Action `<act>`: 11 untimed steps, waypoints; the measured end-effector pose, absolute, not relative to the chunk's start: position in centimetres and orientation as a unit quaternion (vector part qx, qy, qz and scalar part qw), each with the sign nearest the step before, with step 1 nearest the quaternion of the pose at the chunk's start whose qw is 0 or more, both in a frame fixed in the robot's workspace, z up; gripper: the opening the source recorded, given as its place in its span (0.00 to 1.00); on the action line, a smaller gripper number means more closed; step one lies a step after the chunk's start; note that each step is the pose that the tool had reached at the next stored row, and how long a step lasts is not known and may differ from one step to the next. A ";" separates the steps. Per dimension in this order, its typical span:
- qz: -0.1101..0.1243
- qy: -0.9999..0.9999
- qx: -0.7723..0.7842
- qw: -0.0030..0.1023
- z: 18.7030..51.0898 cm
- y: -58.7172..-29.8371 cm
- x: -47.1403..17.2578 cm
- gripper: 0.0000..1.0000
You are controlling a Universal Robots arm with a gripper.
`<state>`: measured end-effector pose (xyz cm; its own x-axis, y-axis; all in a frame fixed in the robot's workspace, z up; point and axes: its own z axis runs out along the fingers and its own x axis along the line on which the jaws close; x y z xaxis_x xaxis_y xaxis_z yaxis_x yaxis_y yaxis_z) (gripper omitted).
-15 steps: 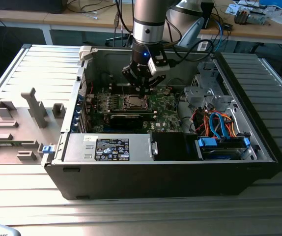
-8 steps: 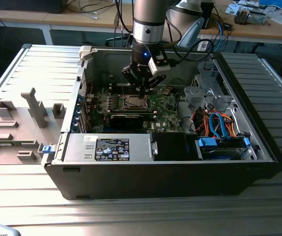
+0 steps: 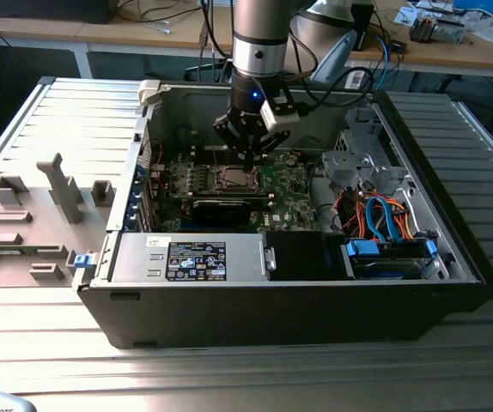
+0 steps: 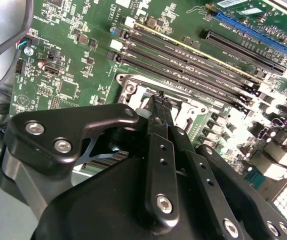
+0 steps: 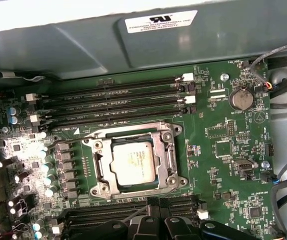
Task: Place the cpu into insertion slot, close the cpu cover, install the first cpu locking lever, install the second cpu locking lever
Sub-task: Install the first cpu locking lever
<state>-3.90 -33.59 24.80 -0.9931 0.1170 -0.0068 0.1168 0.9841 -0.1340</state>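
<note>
An open computer case (image 3: 298, 283) is seen lying on the table (image 3: 229, 378) in the exterior view, with the green motherboard (image 3: 285, 190) exposed inside it. The hand (image 3: 251, 154) is held just above the motherboard, close over the insertion slot (image 3: 233, 178).

In the first wrist view, the cpu (image 5: 132, 162) is seen seated flat in the insertion slot (image 5: 94, 172), its silver-grey top showing through the window of the cpu cover (image 5: 166, 152), which is lowered around it. A thin locking lever (image 5: 148, 196) is seen along the edge of the insertion slot that faces the hand. The black fingertips of the hand (image 5: 159, 212) are pressed together, with no gap visible between them, and nothing is seen held; they are placed just beside that edge of the insertion slot, over a row of long black slots (image 5: 133, 212).

In the second wrist view, the closed fingers (image 4: 161, 130) are seen reaching to the metal rim of the insertion slot (image 4: 133, 92). Four long black memory slots (image 5: 118, 100) are seen on the far side of the insertion slot from the hand.
</note>
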 end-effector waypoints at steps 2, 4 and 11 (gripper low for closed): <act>0.067 -0.996 -0.057 0.000 24.8 -33.6 -3.9 0.11; 0.067 -0.996 -0.054 0.000 24.8 -33.6 -3.9 0.11; 0.067 -0.997 -0.046 0.000 24.8 -33.6 -3.9 0.11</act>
